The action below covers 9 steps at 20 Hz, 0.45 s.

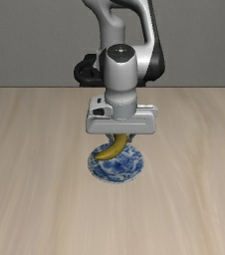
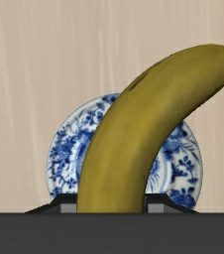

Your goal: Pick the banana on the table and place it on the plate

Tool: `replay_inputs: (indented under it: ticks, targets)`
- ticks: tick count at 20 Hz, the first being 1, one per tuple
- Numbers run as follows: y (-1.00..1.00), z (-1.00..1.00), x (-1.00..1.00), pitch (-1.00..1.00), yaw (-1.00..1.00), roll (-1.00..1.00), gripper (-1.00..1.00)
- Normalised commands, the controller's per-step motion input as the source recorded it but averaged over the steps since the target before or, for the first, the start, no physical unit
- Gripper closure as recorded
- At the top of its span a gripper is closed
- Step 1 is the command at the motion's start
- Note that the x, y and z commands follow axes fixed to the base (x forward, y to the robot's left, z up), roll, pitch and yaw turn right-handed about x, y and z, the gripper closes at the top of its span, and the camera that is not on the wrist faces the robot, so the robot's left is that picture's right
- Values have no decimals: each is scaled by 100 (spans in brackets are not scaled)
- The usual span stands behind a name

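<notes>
A yellow banana (image 1: pixel 114 148) hangs just above a blue-and-white patterned plate (image 1: pixel 103 171) in the middle of the wooden table. My gripper (image 1: pixel 120 132) is shut on the banana from above, its fingertips showing below the hand in the exterior view. In the wrist view the banana (image 2: pixel 149 119) rises from between my fingers and curves over the plate (image 2: pixel 69 144), covering the plate's middle. The plate's rim shows on both sides of the fruit.
The light wooden table (image 1: pixel 35 199) stretches flat on all sides of the plate. The robot's base (image 1: pixel 85 70) stands at the far edge behind my hand.
</notes>
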Motion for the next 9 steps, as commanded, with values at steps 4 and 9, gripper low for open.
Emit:
replay_inputs:
  ticks: [4, 9]
  targets:
    - [0, 0, 0, 0, 0, 0, -100]
    - [0, 0, 0, 0, 0, 0, -100]
